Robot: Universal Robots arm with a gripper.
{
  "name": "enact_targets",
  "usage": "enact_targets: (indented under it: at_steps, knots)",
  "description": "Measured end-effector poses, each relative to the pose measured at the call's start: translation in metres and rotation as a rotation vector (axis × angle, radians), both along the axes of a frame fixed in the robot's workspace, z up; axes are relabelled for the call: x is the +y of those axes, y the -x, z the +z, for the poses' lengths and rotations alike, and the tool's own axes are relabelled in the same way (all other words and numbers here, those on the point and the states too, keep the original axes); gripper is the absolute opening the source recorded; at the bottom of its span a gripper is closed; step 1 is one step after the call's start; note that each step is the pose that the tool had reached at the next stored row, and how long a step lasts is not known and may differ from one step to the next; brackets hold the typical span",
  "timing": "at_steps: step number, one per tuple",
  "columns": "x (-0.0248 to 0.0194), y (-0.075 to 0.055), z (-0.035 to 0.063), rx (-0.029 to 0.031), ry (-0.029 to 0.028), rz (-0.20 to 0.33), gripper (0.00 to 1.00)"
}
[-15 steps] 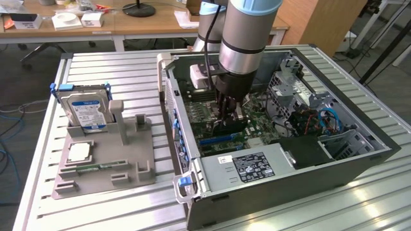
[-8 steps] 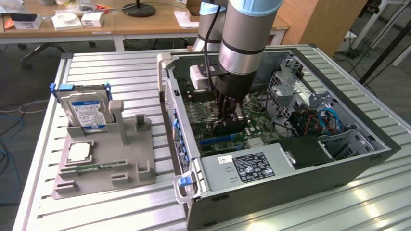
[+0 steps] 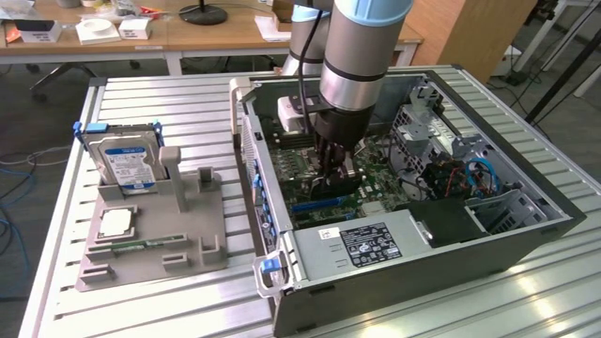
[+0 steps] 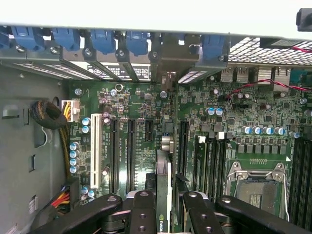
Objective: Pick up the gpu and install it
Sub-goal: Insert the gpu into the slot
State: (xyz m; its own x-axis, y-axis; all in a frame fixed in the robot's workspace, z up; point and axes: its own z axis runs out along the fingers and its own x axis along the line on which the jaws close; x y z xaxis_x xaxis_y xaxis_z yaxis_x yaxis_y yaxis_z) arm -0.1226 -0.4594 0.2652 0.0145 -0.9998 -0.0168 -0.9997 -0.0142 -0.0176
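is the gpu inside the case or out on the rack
Inside the case: the gripper holds the gpu on edge above the motherboard. Whether it is seated in a slot, cannot tell.

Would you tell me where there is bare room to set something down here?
Free: the table behind the hard drive, and its near corner beside the computer case. Crowded: inside it, where the end effector holds the gpu.

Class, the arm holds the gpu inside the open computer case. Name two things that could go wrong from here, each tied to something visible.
1. The gripper holds the gpu edge-on above several close, parallel black slots. A slight offset could put it in a neighbouring slot or onto the motherboard.
2. Upright capacitors stand beside those slots, and a tilted card might knock them.
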Motion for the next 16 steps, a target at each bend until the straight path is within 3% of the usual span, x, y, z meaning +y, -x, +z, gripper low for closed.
enact_targets:
  at_steps: [16]
  knots:
    - [0.0, 0.0, -0.0027, -0.0001, -0.0001, 0.0, 0.26]
